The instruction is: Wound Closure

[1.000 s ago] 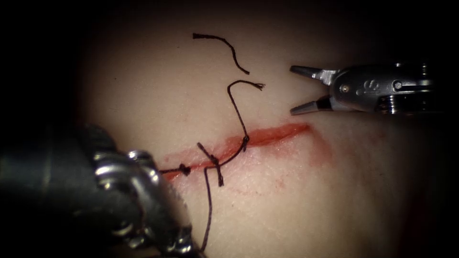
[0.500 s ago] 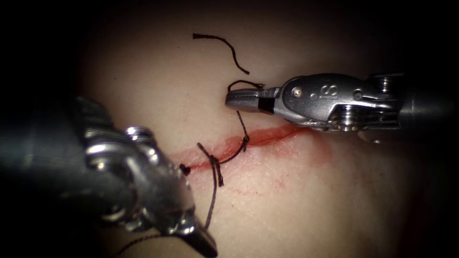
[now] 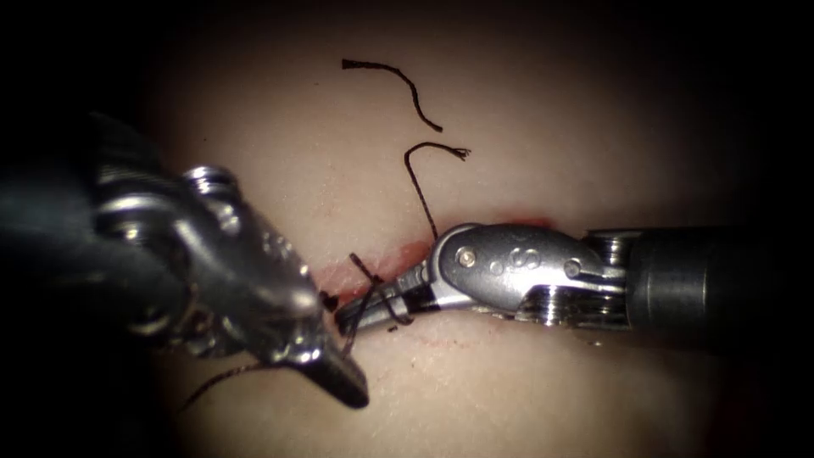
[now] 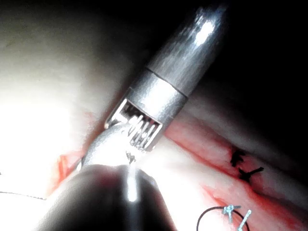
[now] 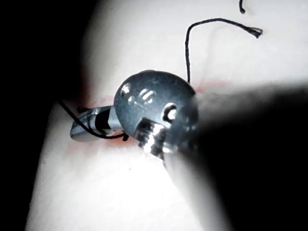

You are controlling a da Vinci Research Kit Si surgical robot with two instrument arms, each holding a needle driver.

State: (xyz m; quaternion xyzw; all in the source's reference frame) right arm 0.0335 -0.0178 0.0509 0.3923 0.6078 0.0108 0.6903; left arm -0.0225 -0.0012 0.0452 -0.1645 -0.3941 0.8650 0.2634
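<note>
The cut point(image 3: 407, 254) runs red across the pale tissue point(image 3: 509, 127), with dark stitches point(image 4: 243, 166) along it. My left tool point(image 3: 346, 383) comes in from the left, its jaws pointing down and shut on the thread point(image 3: 360, 318), which rises from them to the stitches. A slack length of thread point(image 3: 212, 388) trails off below it. My right tool point(image 3: 349, 318) lies along the cut with its jaws shut and their tips at the stitches. Thread crosses over the right tool's jaws point(image 5: 79, 131); I cannot tell whether any is pinched. A free thread tail point(image 3: 420, 182) stands up from the cut.
A loose cut piece of thread point(image 3: 398, 80) lies on the tissue beyond the cut. The right tool's shaft point(image 4: 159, 96) crosses in front of the cut in the left wrist view. Red fluid stains the cut's edges point(image 3: 530, 222).
The right tool's jaws closed. It moved left towards the thread tail, then down onto the cut at the stitches. The left tool rose and shifted slightly left with the thread.
</note>
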